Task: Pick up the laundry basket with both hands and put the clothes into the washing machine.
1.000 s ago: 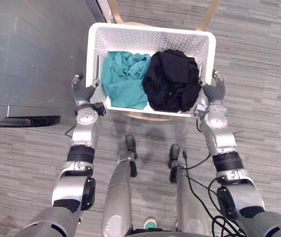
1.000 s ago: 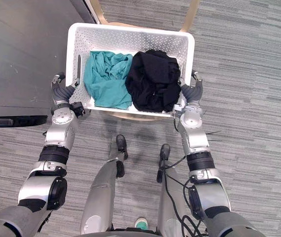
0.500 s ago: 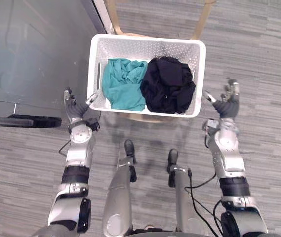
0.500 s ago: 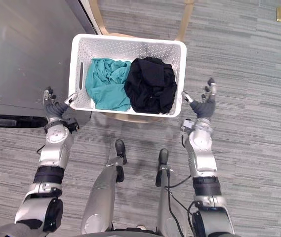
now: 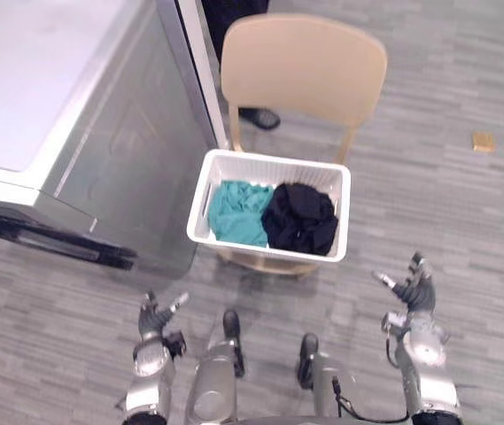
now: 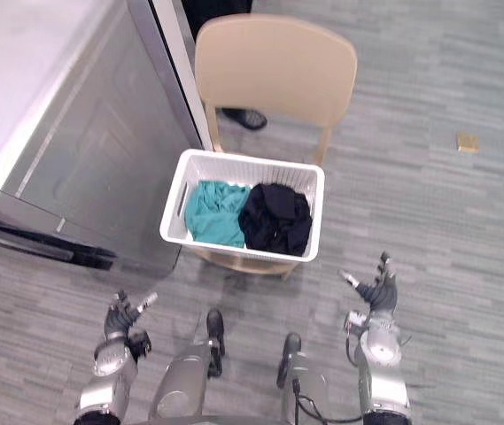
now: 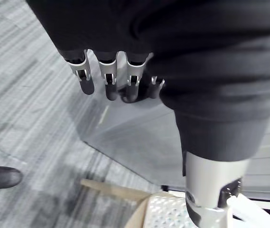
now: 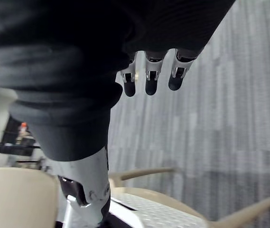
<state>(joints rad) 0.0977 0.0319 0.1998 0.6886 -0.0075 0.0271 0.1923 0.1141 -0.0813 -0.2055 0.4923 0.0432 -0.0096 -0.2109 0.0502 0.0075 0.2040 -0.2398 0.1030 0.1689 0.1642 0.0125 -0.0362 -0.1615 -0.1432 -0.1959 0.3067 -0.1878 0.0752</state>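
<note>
Here, seen from above, a grey washing machine (image 5: 65,106) stands ahead of the left robot hand (image 5: 152,319) and out to its side. That hand hangs low with its fingers spread wide and nothing in it. Ahead and between the two robot hands, well apart from both, a white perforated laundry basket (image 5: 260,251) sits on the seat of a beige chair (image 5: 305,62). Inside, a crumpled teal garment (image 5: 238,212) lies on the left robot hand's side. It touches a bunched black garment (image 5: 300,217) on the side nearer the right robot hand (image 5: 414,292), which is likewise splayed and empty.

The basket looks like stiff, light plastic. The soft clothes should add little weight, though they may shift if it tilts. The likely holds are the two short end walls, under the rim; a handle slot (image 5: 207,201) shows in the end nearer the left robot hand.
</note>
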